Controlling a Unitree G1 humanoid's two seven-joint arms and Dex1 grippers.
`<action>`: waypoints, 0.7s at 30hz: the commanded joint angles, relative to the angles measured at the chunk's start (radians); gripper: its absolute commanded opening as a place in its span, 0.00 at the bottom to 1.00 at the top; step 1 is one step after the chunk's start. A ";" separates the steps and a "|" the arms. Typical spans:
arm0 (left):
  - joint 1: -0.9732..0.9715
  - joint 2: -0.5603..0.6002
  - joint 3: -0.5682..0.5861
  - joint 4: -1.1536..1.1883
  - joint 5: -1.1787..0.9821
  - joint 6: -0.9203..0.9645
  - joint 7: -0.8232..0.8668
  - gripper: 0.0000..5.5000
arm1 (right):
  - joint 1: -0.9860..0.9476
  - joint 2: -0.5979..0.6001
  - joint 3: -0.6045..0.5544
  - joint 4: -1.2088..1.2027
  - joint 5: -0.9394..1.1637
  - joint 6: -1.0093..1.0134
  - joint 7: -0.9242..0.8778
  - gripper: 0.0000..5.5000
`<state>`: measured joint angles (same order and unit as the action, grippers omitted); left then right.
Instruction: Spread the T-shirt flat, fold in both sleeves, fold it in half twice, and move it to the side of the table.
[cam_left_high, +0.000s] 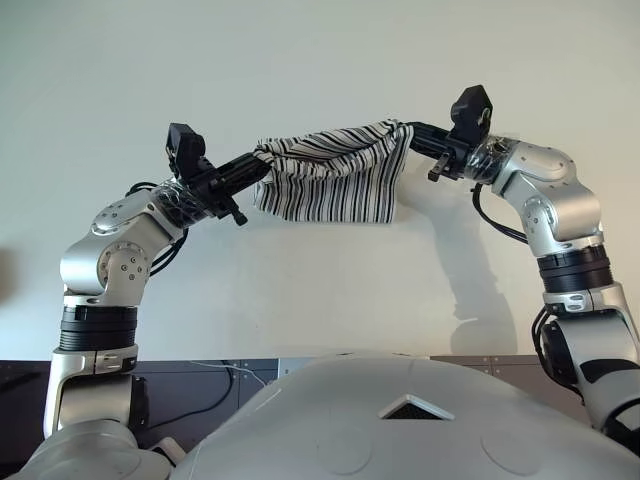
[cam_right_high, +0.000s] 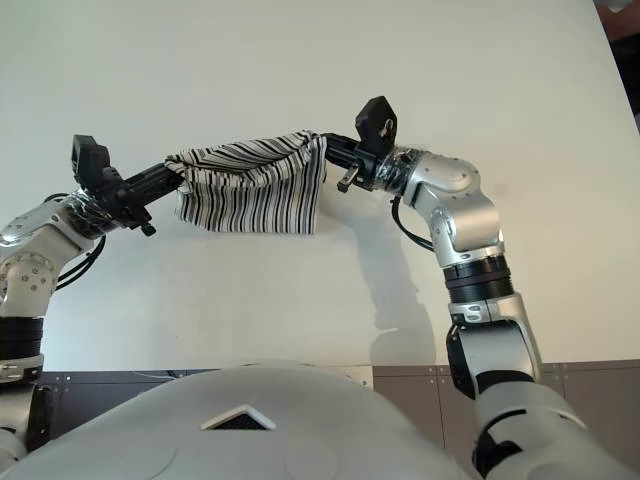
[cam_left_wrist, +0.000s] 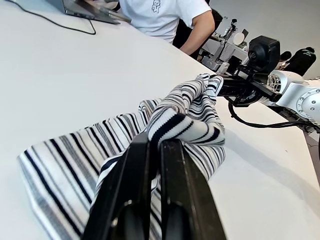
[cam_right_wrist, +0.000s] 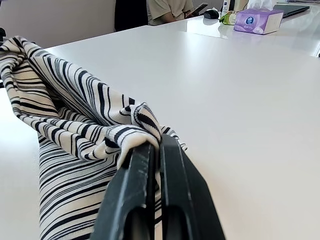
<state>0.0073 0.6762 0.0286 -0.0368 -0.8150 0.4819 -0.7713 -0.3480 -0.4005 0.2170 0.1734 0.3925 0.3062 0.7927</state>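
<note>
Head stereo pair: mounted high, facing forward and down over both arms onto the white surface (cam_left_high: 300, 60). Both eyes cover the same scene, slightly offset sideways. Left wrist camera: set just behind the left pincer (cam_left_wrist: 159, 142), sighting along it, very near the T-shirt (cam_left_wrist: 75, 165), facing the right arm. Right wrist camera: set likewise behind the right pincer (cam_right_wrist: 156, 145), facing across the surface. All four views share the T-shirt.

Left gripper (cam_left_high: 264, 166), right gripper (cam_left_high: 413, 134): both clamped
</note>
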 joint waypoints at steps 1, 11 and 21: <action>-0.062 -0.064 0.025 0.138 0.117 -0.034 0.092 0.02 | -0.075 0.092 0.008 0.138 -0.082 -0.090 -0.044 0.02; -0.232 -0.209 0.052 0.373 0.251 -0.125 0.093 0.26 | -0.171 0.225 -0.063 0.412 -0.202 -0.226 -0.212 0.28; -0.242 -0.262 0.120 0.570 0.415 -0.225 0.299 0.51 | -0.140 0.273 -0.190 0.232 -0.136 -0.211 -0.368 0.51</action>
<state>-0.2534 0.4340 0.1538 0.5380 -0.4283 0.2654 -0.4842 -0.5373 -0.1335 -0.0043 0.5210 0.2376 0.0365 0.3811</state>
